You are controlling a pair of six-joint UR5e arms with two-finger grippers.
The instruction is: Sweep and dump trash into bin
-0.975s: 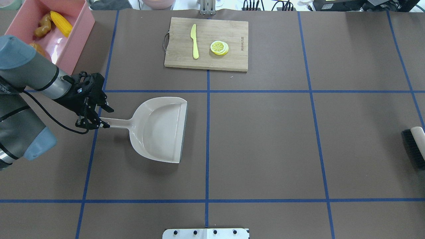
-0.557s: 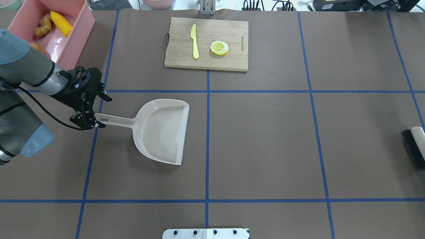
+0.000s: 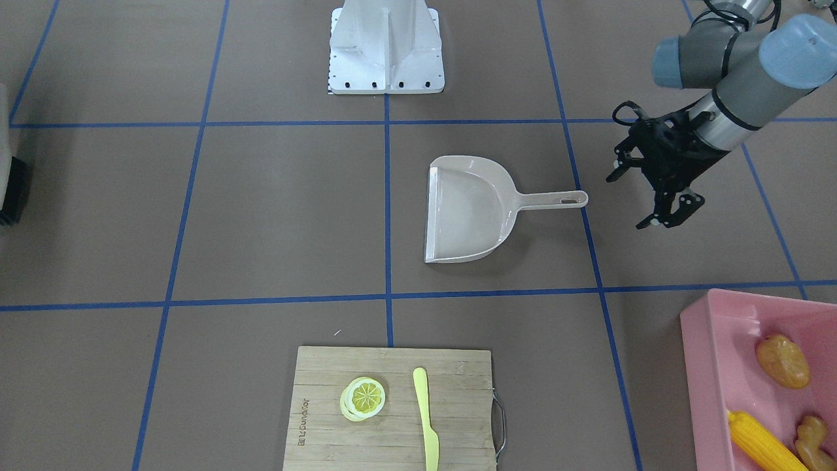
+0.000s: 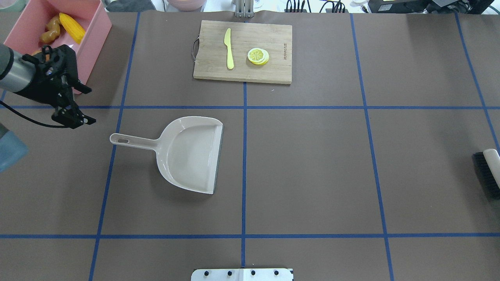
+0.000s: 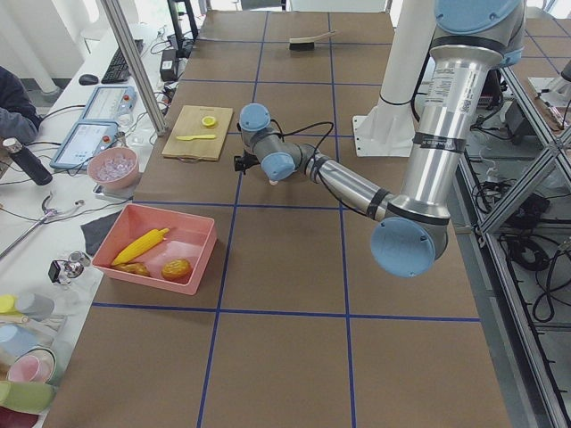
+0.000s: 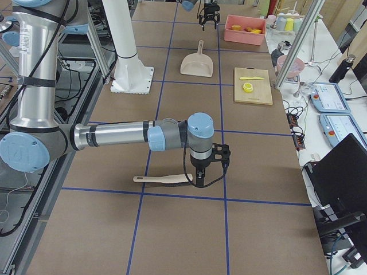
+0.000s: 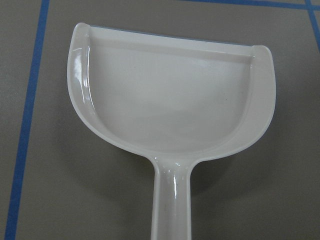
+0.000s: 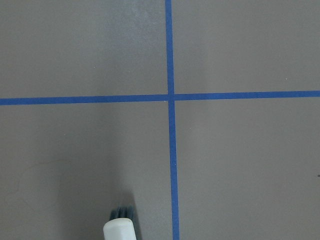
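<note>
Well, the left gripper (image 4: pixel 89 105) hangs with fingers spread and empty, near the dustpan (image 4: pixel 191 154) handle. The corn (image 4: pixel 72 27), potato (image 3: pixel 783 361) and ginger (image 4: pixel 50 31) lie in the pink bin (image 4: pixel 91 43). The right gripper (image 6: pixel 198 183) has its fingers apart.

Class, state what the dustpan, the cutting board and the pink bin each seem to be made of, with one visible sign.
Dustpan: seemingly moulded plastic, beige and glossy; light glints on its smooth curved walls.
Board: wood or bamboo, matt; parallel grain strips and a stamped mark show.
Bin: probably plastic, pink, smooth and slightly shiny; a highlight sits on its floor.
</note>
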